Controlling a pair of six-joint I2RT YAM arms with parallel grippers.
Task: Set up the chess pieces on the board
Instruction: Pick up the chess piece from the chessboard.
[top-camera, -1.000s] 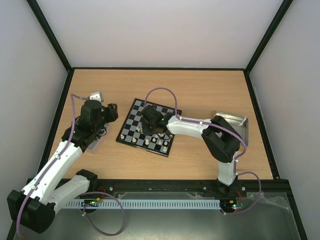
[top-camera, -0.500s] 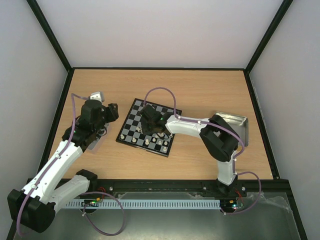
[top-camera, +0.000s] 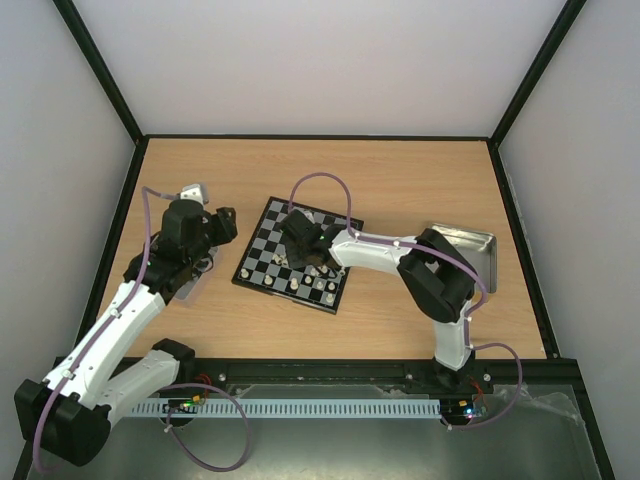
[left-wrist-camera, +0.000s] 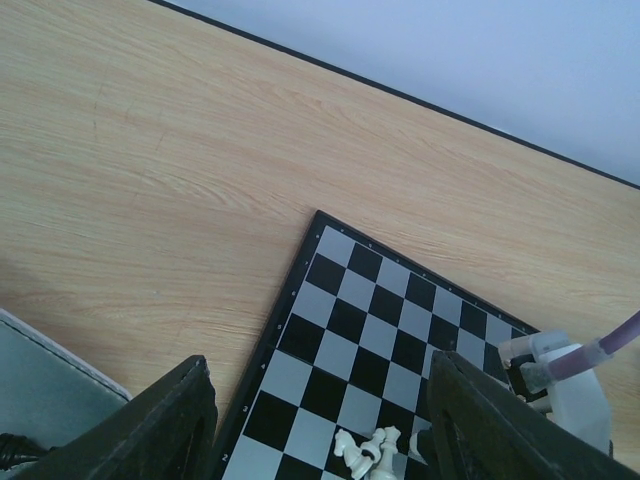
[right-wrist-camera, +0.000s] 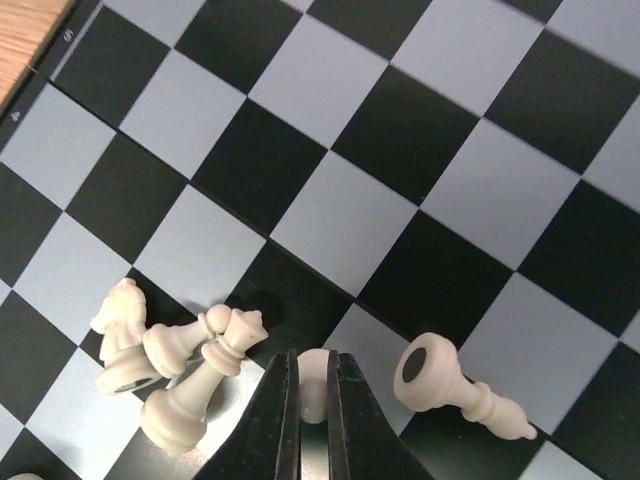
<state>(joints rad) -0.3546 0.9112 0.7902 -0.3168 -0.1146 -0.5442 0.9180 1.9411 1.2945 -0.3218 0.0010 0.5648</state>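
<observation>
Seen from above, the small chequered board (top-camera: 262, 250) lay at a slant on the wooden table (top-camera: 420, 170), a little left of centre. The right gripper (top-camera: 299, 243) was low over the middle of the board, just beyond a few cream chess pieces (top-camera: 318, 284) along its near edge. The left gripper (top-camera: 222, 222) hung off the board's left side, apart from it, above a silver tray (top-camera: 194, 190). A second tray (top-camera: 478, 243) sat at the far right. In the left wrist view, the left gripper (left-wrist-camera: 318, 410) had its two dark fingers (left-wrist-camera: 165, 425) spread wide with nothing between them. The board (left-wrist-camera: 350, 290) lay ahead of it, a small cluster (left-wrist-camera: 365, 450) of cream figures lay toppled near the bottom of the view, and a tray corner (left-wrist-camera: 40, 385) showed at lower left. In the right wrist view, the right gripper (right-wrist-camera: 312, 400) was pinching one small cream piece (right-wrist-camera: 314, 372) between its narrow fingers (right-wrist-camera: 280, 420), directly over the board (right-wrist-camera: 340, 220). Just to the left of the fingers lay a heap (right-wrist-camera: 170, 365) of toppled cream figures touching one another. To the right, near but apart, a lone figure (right-wrist-camera: 455, 385) lay on its side.
</observation>
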